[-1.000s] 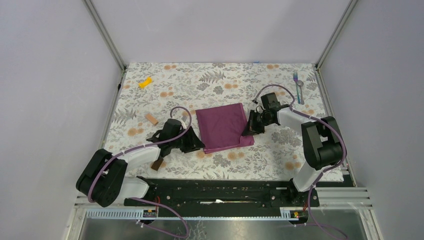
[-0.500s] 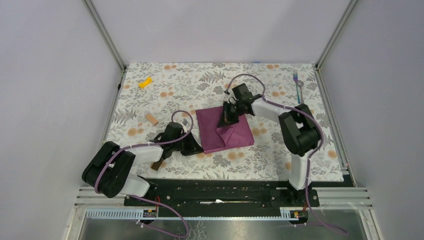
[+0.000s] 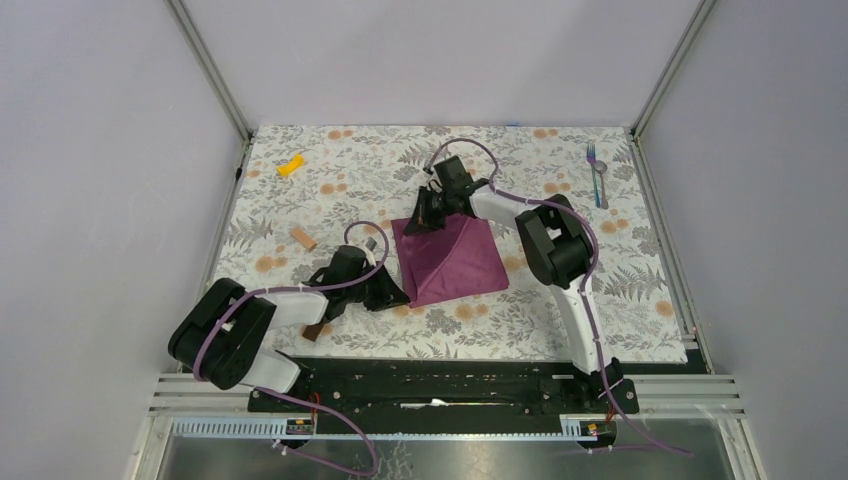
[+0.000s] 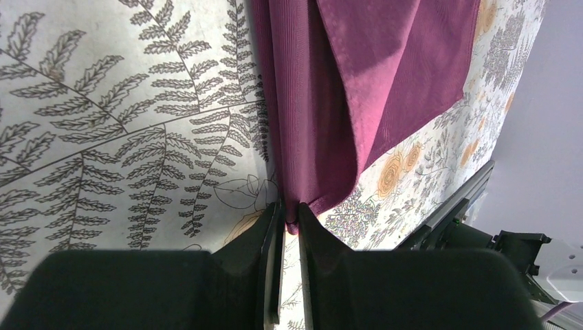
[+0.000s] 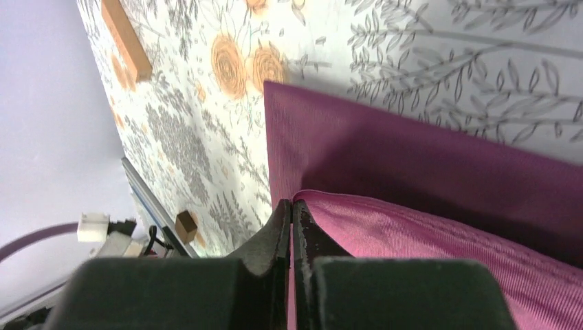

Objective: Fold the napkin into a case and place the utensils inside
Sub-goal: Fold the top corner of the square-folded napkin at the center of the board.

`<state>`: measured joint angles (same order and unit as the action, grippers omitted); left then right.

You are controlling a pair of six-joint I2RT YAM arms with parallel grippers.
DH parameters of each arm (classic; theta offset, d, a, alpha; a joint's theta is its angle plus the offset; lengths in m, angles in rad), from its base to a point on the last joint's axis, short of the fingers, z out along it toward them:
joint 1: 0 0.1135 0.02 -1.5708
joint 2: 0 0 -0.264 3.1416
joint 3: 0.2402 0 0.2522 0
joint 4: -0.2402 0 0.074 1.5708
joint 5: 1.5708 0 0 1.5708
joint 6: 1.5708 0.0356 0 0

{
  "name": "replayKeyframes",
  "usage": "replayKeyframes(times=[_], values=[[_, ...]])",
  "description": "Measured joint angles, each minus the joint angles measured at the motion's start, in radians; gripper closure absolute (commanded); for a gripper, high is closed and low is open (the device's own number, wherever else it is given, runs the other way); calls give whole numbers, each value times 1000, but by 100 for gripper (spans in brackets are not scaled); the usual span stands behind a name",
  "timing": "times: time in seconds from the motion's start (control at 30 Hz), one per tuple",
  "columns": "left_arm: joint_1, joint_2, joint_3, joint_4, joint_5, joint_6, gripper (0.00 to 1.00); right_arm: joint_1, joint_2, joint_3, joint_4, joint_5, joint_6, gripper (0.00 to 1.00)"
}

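Since one second ago the right gripper (image 3: 422,220) has swung from the right edge of the plum-magenta square cloth napkin (image 3: 465,262) across to its far left corner. It has dragged that edge over, so a raised diagonal fold now runs down the cloth. Left to right: small yellow piece (image 3: 291,165) at far left of the floral-print table (image 3: 330,200); small tan rectangular block (image 3: 303,238) nearer the arms; left gripper (image 3: 398,296) low on the table, jaws narrowed to a slit, pinching the napkin's near left corner. Napkin sits at table centre, partly folded, not yet a strip. Right gripper jaws pressed together on the lifted cloth edge. Thin silvery fork and spoon (image 3: 596,175) with bluish-purple handles lie side by side at far right, well apart from the napkin.
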<state>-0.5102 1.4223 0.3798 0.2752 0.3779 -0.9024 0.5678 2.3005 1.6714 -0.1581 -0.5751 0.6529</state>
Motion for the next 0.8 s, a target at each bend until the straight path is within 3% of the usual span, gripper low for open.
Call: replayKeyframes(times=[0.8], values=[[-10, 8, -17, 46, -1, -15, 83, -3, 176, 232, -36, 5, 23, 100]])
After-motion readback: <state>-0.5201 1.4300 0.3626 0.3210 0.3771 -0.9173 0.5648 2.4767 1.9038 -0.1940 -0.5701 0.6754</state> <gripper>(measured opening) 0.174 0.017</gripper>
